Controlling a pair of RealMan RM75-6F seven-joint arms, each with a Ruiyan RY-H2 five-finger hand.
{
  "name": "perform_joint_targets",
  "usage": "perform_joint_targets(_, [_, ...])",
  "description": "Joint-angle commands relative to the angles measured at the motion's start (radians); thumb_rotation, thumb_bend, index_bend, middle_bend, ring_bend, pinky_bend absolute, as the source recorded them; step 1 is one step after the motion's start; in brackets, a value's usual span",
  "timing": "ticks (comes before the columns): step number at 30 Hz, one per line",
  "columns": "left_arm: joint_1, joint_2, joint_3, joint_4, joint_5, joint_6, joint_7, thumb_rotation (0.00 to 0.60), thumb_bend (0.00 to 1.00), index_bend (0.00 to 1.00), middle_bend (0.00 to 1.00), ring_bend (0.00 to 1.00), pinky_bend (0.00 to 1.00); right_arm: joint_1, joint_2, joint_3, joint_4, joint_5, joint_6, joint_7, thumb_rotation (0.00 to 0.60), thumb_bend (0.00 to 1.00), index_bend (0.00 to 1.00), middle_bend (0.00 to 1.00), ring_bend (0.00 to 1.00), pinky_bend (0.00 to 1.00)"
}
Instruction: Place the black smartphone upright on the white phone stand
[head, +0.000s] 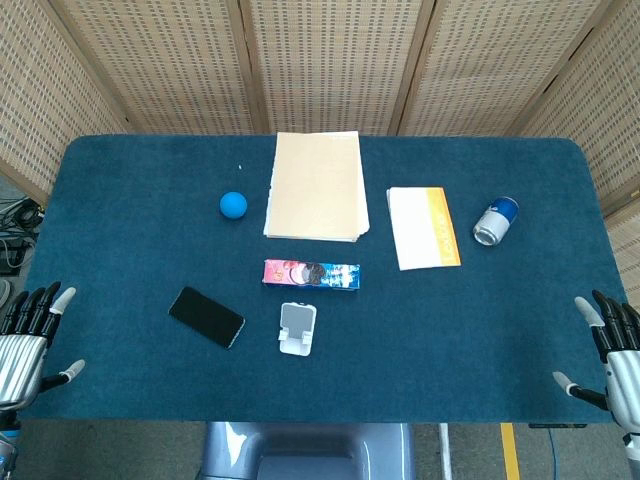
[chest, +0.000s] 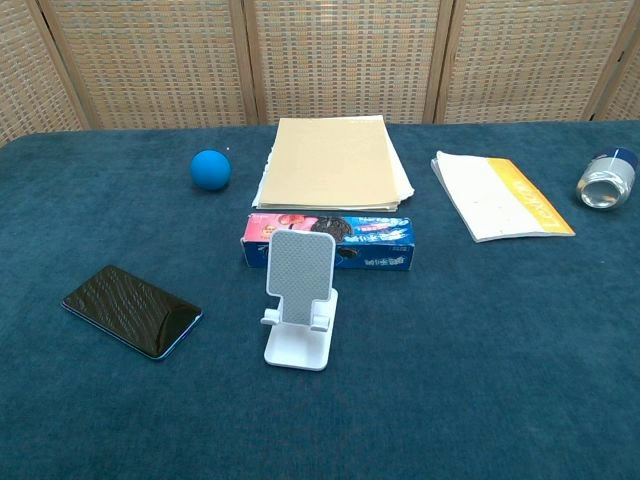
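The black smartphone (head: 207, 316) (chest: 132, 310) lies flat, screen up, on the blue table left of the white phone stand (head: 298, 328) (chest: 299, 295). The stand is upright and holds nothing. My left hand (head: 30, 338) hovers at the table's left front edge, fingers spread, well left of the phone. At the right front edge my right hand (head: 608, 350) is likewise open and holds nothing. Neither hand shows in the chest view.
A cookie box (head: 311, 273) (chest: 330, 241) lies just behind the stand. Further back are a tan paper stack (head: 316, 185) (chest: 334, 162), a blue ball (head: 233, 205) (chest: 211, 169), a white-and-orange booklet (head: 424, 227) (chest: 501, 196) and a tipped can (head: 495, 220) (chest: 607, 180).
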Motion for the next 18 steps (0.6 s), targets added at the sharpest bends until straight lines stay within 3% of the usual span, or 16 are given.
perform_joint_targets(1, [0.0,0.0,0.0,0.001,-0.001,-0.001,0.0,0.6,0.0,0.0,0.0,0.0,0.0,0.0,0.001,0.0,0.0,0.001,-0.001,0.001,0.6,0.0,0.04,0.0,0.0,0.0])
perform_joint_targets(12, [-0.041,-0.014,-0.006,0.016,0.024,-0.044,-0.022,0.6,0.0,0.0,0.0,0.0,0.0,-0.004,0.006,0.0,-0.006,0.006,0.002,0.019,0.6,0.0,0.04,0.0,0.0,0.0])
perform_joint_targets(18, [-0.179,-0.046,-0.025,0.029,0.053,-0.231,0.02,0.6,0.0,0.0,0.0,0.0,0.0,0.0,0.009,0.009,-0.001,0.025,-0.007,0.03,0.6,0.0,0.04,0.0,0.0,0.0])
